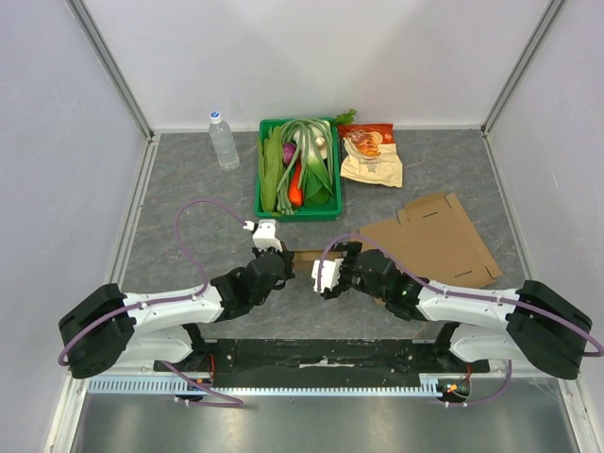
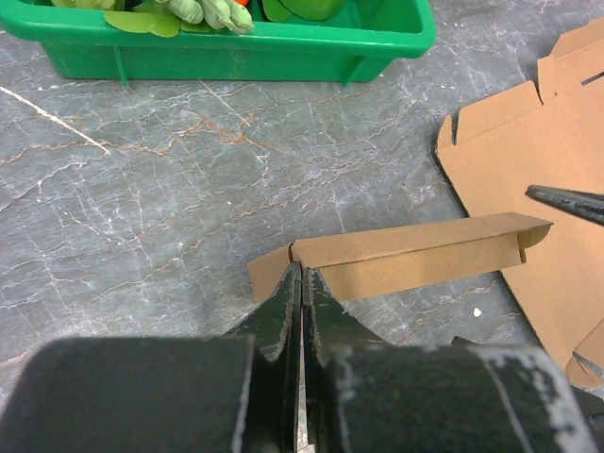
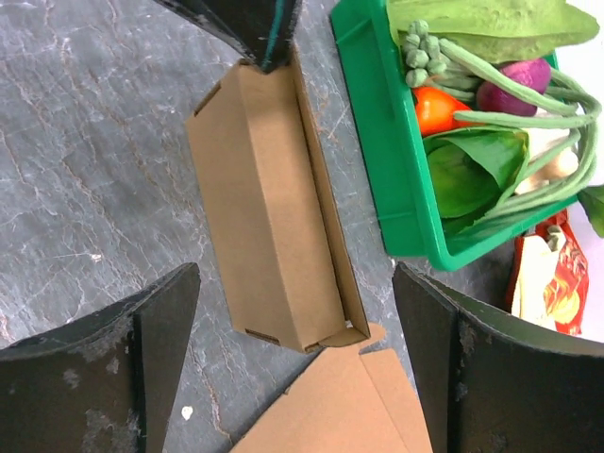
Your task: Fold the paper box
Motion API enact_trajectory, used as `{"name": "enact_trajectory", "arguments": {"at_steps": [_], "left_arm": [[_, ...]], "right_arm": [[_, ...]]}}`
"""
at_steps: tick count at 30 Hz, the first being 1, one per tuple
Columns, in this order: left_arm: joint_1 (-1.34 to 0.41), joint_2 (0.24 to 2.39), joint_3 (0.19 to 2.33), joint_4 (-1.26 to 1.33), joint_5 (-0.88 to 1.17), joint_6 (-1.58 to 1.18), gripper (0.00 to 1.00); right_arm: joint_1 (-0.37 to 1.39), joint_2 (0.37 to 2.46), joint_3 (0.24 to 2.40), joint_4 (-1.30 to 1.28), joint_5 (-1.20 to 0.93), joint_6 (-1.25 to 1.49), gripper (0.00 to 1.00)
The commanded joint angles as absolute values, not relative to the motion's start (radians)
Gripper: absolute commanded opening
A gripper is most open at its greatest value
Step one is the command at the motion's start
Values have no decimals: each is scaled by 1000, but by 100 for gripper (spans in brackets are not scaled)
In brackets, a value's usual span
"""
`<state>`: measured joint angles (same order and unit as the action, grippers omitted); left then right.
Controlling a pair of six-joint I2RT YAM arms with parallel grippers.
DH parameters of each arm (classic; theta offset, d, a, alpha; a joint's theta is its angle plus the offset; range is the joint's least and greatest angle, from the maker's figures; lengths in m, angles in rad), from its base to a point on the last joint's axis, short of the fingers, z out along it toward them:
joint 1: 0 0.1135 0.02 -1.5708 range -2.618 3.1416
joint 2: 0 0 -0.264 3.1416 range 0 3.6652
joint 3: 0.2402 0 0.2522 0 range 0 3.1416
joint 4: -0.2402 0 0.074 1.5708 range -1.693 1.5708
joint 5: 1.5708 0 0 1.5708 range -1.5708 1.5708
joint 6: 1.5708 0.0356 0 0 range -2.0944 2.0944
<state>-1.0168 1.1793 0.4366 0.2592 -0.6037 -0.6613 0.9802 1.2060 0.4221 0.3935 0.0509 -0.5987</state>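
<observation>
— Where was the paper box [image 1: 434, 241]?
— It lay flat on the desk [image 1: 189, 189], right of the middle and nearer than the green tray [image 2: 236, 42]. Another box, partly folded into a long strip [image 3: 269, 198], was between the grippers.
— And the jaws?
— The jaws of the left gripper [image 2: 300, 283] were fully shut, tips touching the strip's left end. If they pinched cardboard, I could not tell. The jaws of the right gripper [image 3: 294, 274] stood wide open, one on each side of the strip, holding nothing.
</observation>
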Motion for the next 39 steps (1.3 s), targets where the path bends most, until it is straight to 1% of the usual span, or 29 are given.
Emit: {"name": "enact_trajectory", "arguments": {"at_steps": [1, 4, 8, 11, 12, 16, 18, 19, 20, 23, 26, 28, 31, 32, 34, 35, 38, 39], "left_arm": [[-1026, 1212, 442, 163, -589, -660, 2], [-1028, 1213, 440, 167, -588, -658, 2], [-1028, 1206, 436, 173, -586, -653, 2], [-1028, 1204, 434, 178, -586, -649, 2], [-1028, 1204, 434, 178, -584, -649, 2], [-1028, 1201, 433, 178, -586, -649, 2], [-1028, 1200, 430, 183, -584, -649, 2], [-1028, 1198, 430, 183, -586, -649, 2], [-1028, 1198, 430, 181, -584, -649, 2], [-1028, 1193, 425, 183, -578, -647, 2], [-1028, 1177, 419, 186, -565, -649, 2], [-1028, 1169, 411, 187, -561, -655, 3], [-1026, 1154, 403, 193, -535, -658, 12], [-1026, 1147, 397, 199, -511, -660, 21], [-1025, 1106, 374, 218, -467, -666, 32], [-1025, 1086, 364, 227, -451, -667, 42], [-1005, 982, 344, 180, -397, -666, 57], [-994, 953, 345, 155, -382, -666, 58]], "right_arm": [[994, 1229, 430, 472, 5, -681, 90], [1014, 1249, 420, 518, 69, -709, 88], [1028, 1294, 436, 523, 90, -756, 86], [1048, 1330, 443, 547, 130, -765, 81], [1067, 1335, 442, 555, 143, -767, 77], [1135, 1377, 428, 592, 239, -785, 70], [1185, 1400, 410, 653, 331, -799, 65], [1204, 1434, 403, 679, 371, -824, 64], [1222, 1454, 399, 737, 461, -840, 64], [1276, 1525, 387, 840, 573, -885, 60], [1292, 1584, 376, 909, 624, -894, 53], [1293, 1618, 373, 929, 650, -887, 47], [1293, 1638, 364, 960, 637, -870, 42], [1295, 1640, 364, 944, 627, -853, 42], [1293, 1649, 362, 949, 621, -845, 41], [1293, 1648, 359, 959, 618, -845, 41], [1289, 1635, 351, 948, 583, -830, 39], [1284, 1631, 348, 937, 569, -818, 39]]}}
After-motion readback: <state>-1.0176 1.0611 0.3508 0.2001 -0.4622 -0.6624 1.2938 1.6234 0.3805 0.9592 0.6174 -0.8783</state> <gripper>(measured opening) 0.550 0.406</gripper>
